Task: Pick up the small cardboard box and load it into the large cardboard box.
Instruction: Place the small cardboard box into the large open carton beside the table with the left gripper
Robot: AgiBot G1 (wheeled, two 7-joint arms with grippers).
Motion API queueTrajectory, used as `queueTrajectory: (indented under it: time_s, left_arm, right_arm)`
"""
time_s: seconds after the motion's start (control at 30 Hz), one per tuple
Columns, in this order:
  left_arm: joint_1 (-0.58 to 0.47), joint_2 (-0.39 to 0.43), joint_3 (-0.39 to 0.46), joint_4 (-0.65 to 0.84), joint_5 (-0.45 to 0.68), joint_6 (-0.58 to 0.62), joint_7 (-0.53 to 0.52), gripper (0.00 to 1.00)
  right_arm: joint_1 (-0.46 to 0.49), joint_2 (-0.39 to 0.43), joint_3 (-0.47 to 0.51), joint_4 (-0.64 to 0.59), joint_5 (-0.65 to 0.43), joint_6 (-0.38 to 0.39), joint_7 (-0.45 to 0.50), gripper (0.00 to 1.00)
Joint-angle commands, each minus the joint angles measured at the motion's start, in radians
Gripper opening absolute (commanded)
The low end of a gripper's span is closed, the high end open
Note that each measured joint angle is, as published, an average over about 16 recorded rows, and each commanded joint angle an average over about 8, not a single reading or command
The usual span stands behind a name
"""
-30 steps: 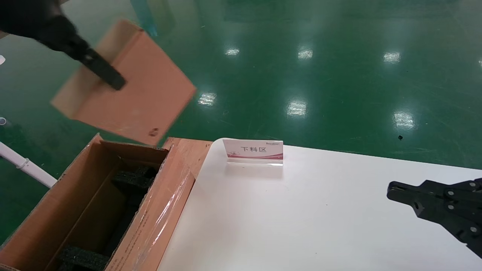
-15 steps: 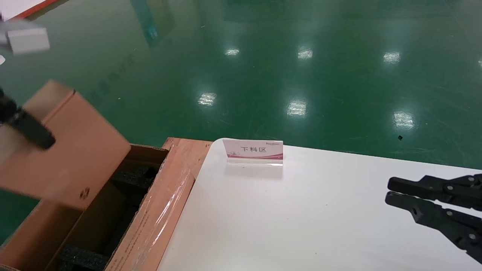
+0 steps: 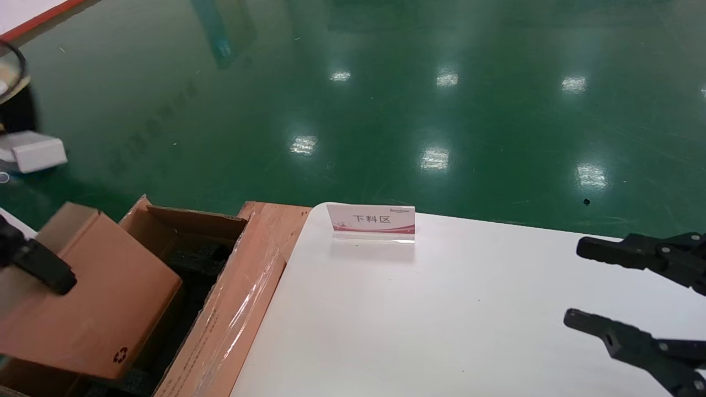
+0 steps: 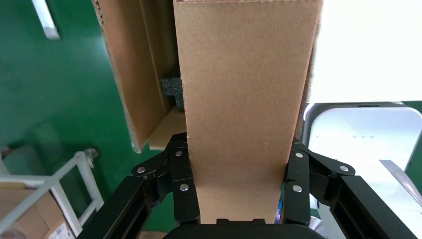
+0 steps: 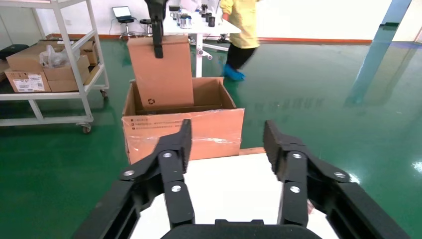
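The left gripper (image 4: 238, 199) was clamped on the small box (image 3: 91, 298), one finger (image 3: 44, 268) pressed flat on each broad face. The box hung tilted over the open top of the big carton (image 3: 220, 331), its lower end dipping inside, above the black foam (image 3: 201, 259). The carton stood against the white table (image 3: 441, 331). The right gripper (image 3: 573, 286) hovered over the table's right side, its fingers spread wide and holding nothing, well apart from the small sign (image 3: 370, 223)

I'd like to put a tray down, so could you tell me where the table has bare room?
The white table is bare between the sign and the open right claw. The large cardboard box is crowded: the left claw holds the small cardboard box there.
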Motion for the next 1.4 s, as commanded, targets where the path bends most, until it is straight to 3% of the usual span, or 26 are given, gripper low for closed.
queueTrajectory:
  time_s: [0.03,0.57,1.4]
  left_arm:
    - [0.033,-0.017,-0.001,0.001,0.014,-0.022,-0.006,0.00]
    - [0.140,-0.104,-0.027,-0.058,0.077,-0.168,-0.071,0.00]
    - [0.208,-0.071,-0.004,-0.052,0.169,-0.216,-0.082,0.00]
  right_arm:
    - [0.000,0.000,0.000,0.000,0.000,0.000,0.000,1.00]
    - [0.000,0.000,-0.001,0.000,0.001,0.000,-0.001,1.00]
    - [0.001,0.001,-0.002,0.000,0.002,0.001,-0.001,1.00]
